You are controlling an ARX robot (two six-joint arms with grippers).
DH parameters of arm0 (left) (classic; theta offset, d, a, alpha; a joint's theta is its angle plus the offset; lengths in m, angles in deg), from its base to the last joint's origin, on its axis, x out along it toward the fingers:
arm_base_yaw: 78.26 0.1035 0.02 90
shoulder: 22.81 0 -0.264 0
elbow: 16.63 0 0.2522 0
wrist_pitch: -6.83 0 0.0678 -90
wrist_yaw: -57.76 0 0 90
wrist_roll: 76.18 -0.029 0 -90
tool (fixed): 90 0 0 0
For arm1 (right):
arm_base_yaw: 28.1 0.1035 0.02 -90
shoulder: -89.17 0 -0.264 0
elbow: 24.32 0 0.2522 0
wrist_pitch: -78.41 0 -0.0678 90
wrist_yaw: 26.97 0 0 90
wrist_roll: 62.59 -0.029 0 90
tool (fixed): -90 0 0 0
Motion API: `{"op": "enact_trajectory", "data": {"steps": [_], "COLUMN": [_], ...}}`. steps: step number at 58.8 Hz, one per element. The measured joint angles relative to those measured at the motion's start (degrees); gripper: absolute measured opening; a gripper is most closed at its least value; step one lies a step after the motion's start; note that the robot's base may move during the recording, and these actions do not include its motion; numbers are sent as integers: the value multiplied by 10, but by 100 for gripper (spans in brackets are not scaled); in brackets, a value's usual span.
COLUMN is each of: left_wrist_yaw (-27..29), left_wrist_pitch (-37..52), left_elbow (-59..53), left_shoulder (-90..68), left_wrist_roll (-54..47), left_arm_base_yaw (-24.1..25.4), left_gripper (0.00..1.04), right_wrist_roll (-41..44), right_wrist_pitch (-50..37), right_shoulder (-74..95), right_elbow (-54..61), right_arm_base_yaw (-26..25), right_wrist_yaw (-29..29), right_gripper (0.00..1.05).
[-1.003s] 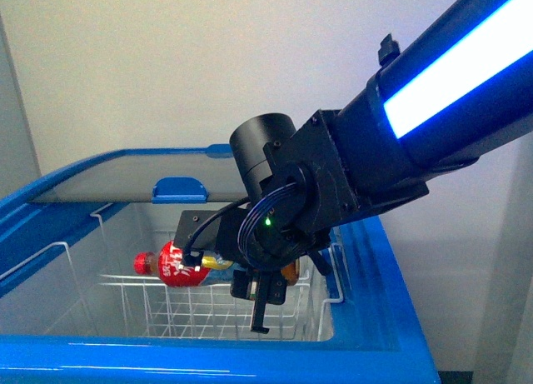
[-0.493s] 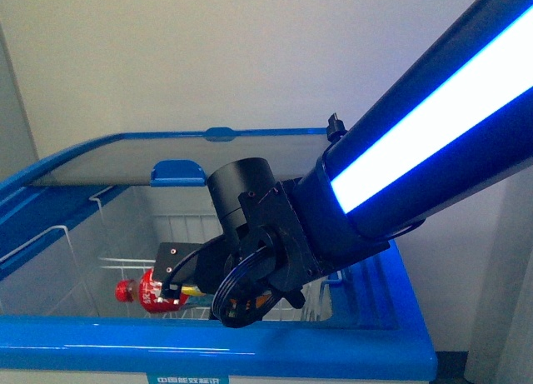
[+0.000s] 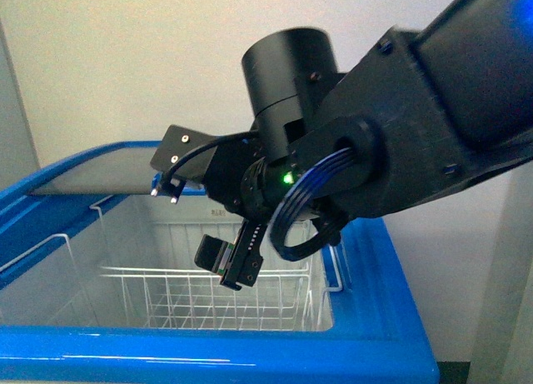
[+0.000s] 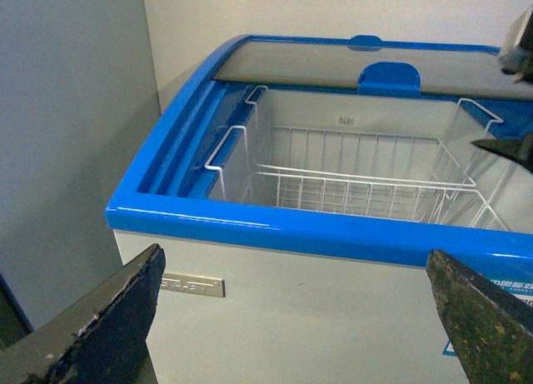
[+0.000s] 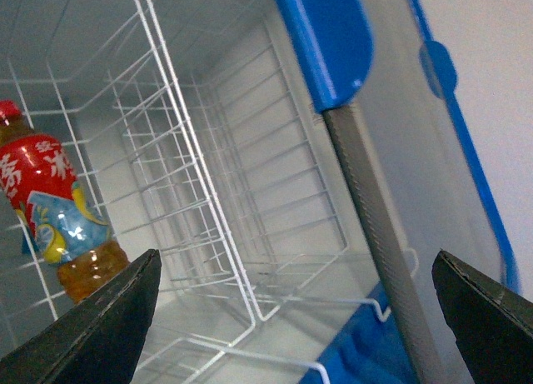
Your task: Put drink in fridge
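Observation:
The drink (image 5: pixel 50 213), a small bottle with a red cap and red label, lies inside the white wire basket (image 5: pixel 191 192) in the fridge, apart from my right gripper (image 5: pixel 300 317). That gripper is open and empty, with both fingers (image 5: pixel 108 317) wide apart. In the front view the right gripper (image 3: pixel 229 267) hangs over the fridge opening, above the basket (image 3: pixel 191 292), and the drink is hidden there. The fridge (image 3: pixel 208 351) has a blue rim and its glass lid (image 3: pixel 108 172) is slid back. My left gripper (image 4: pixel 300 317) is open and empty, outside the fridge's front wall (image 4: pixel 316 301).
A tall grey cabinet (image 4: pixel 67 151) stands close to the fridge's left side. A pale wall rises behind the fridge. The lid's blue handle (image 4: pixel 389 74) sits at the back edge of the opening. My right arm fills much of the front view.
The right gripper has risen out of the fridge opening. The drink, seen at the gripper before, is no longer with it and lies in the wire basket.

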Motion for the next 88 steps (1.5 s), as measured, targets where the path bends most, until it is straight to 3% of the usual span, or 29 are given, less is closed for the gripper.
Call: {"op": "enact_trajectory", "data": {"steps": [11, 15, 23, 31, 39, 41, 44, 51, 54, 76, 88], "left_wrist_yaw": [0, 0, 0, 0, 0, 0, 0, 0, 0, 0, 0], "left_wrist_pitch": [0, 0, 0, 0, 0, 0, 0, 0, 0, 0, 0], "left_elbow": [0, 0, 0, 0, 0, 0, 0, 0, 0, 0, 0], "left_shoulder": [0, 0, 0, 0, 0, 0, 0, 0, 0, 0, 0], "left_wrist_roll": [0, 0, 0, 0, 0, 0, 0, 0, 0, 0, 0], "left_arm_base_yaw": [0, 0, 0, 0, 0, 0, 0, 0, 0, 0, 0], "left_gripper": [97, 97, 97, 97, 97, 97, 97, 97, 97, 97, 97], "right_wrist_roll": [-126, -219, -421, -525, -589, -594, -578, -552, -542, -532, -530], "right_wrist_pitch": [-20, -29, 20, 83, 133, 127, 44, -72, -99, -116, -87], "right_shoulder": [-130, -205, -356, -466, -584, -602, -634, -670, -691, -769, -865], "right_elbow": [96, 136, 242, 340, 435, 449, 486, 551, 594, 698, 762], "right_arm_base_yaw": [-22, -51, -144, -196, -206, -209, -232, -254, -281, -297, -297], "right_wrist_yaw": [17, 71, 240, 301, 311, 296, 181, 27, -50, -56, -57], "right_gripper": [97, 97, 97, 97, 97, 96, 89, 73, 61, 5, 3]}}
